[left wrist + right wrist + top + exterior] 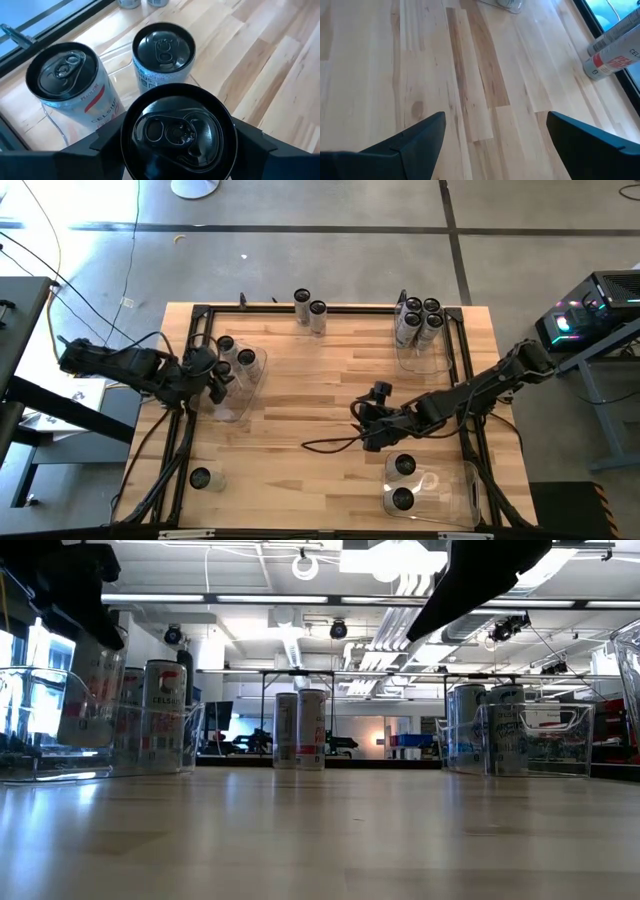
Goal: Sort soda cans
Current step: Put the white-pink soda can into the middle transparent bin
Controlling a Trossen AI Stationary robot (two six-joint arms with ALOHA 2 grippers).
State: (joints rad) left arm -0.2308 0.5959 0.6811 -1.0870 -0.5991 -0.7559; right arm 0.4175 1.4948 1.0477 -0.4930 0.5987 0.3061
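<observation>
My left arm comes in from the table's left edge and bends toward the left side of the table. The left gripper (pixel 216 378) has its fingers (pixel 97 142) clamped on either side of a can (pixel 177 131), so that one's gripped. My right arm comes in from the right edge and stretches low toward the middle. The right gripper (pixel 366 423) hangs above the wood with its fingers (pixel 422 131) spread wide apart and nothing between them.

"CELSIUS" reads on a soda can (pixel 165 715) in the left bin (pixel 40 772)
</observation>
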